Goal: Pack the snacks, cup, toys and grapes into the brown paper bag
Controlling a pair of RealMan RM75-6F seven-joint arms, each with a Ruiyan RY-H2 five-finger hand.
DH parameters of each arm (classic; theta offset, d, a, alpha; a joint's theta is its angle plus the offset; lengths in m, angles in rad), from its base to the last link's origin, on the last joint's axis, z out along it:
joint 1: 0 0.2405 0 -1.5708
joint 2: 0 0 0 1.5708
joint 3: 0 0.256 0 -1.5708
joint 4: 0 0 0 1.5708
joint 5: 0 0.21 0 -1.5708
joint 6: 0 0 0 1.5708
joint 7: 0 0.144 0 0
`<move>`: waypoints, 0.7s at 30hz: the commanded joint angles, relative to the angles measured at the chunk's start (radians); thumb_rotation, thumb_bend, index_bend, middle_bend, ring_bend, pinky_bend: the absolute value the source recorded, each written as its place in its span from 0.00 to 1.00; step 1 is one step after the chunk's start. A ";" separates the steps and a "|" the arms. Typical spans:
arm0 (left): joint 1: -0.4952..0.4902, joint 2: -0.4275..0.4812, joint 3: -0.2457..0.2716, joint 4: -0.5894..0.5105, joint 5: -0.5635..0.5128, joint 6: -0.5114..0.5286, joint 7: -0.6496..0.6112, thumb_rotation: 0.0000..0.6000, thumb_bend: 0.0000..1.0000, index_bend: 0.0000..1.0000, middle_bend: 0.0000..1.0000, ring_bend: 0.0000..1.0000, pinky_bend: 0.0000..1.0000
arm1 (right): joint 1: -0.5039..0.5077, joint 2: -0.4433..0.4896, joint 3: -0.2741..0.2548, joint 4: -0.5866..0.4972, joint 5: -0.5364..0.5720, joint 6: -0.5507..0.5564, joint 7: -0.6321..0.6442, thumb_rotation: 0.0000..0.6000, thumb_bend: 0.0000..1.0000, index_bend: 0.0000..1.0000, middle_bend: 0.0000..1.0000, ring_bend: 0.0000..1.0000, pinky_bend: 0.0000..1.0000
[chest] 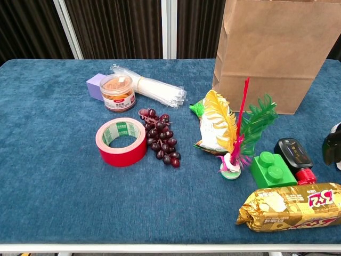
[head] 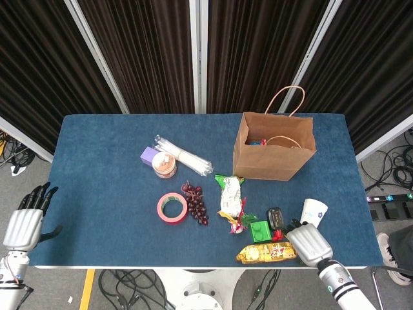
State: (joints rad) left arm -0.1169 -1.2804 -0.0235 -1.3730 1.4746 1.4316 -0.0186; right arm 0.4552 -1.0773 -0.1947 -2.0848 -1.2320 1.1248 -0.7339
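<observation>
The brown paper bag stands open at the back right, with something blue and red inside. Dark grapes lie mid-table next to a white-green snack pack. A feather toy, a green brick, a black bottle and a gold snack pack lie near the front. The white cup lies to their right. My right hand hovers between bottle and cup, holding nothing. My left hand hangs off the table's left edge, fingers spread.
A red tape roll lies left of the grapes. Behind it stand a snack jar, a purple block and a clear bundle of straws. The table's front edge runs close to the gold pack.
</observation>
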 commanded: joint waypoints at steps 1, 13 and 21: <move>0.004 -0.003 0.001 0.011 -0.002 0.002 -0.002 1.00 0.23 0.14 0.13 0.03 0.17 | -0.033 -0.056 0.007 0.059 -0.040 0.023 0.030 1.00 0.00 0.32 0.33 0.17 0.35; 0.008 -0.005 -0.001 0.026 -0.002 0.003 -0.026 1.00 0.23 0.14 0.13 0.03 0.17 | -0.078 -0.126 0.001 0.131 -0.082 0.022 0.051 1.00 0.00 0.29 0.33 0.15 0.35; 0.011 -0.009 -0.003 0.040 -0.012 -0.004 -0.036 1.00 0.23 0.14 0.13 0.03 0.17 | -0.086 -0.149 0.019 0.148 -0.067 0.012 0.041 1.00 0.00 0.29 0.33 0.15 0.35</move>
State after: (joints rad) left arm -0.1056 -1.2893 -0.0256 -1.3334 1.4634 1.4285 -0.0536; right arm 0.3692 -1.2236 -0.1781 -1.9388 -1.3006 1.1389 -0.6911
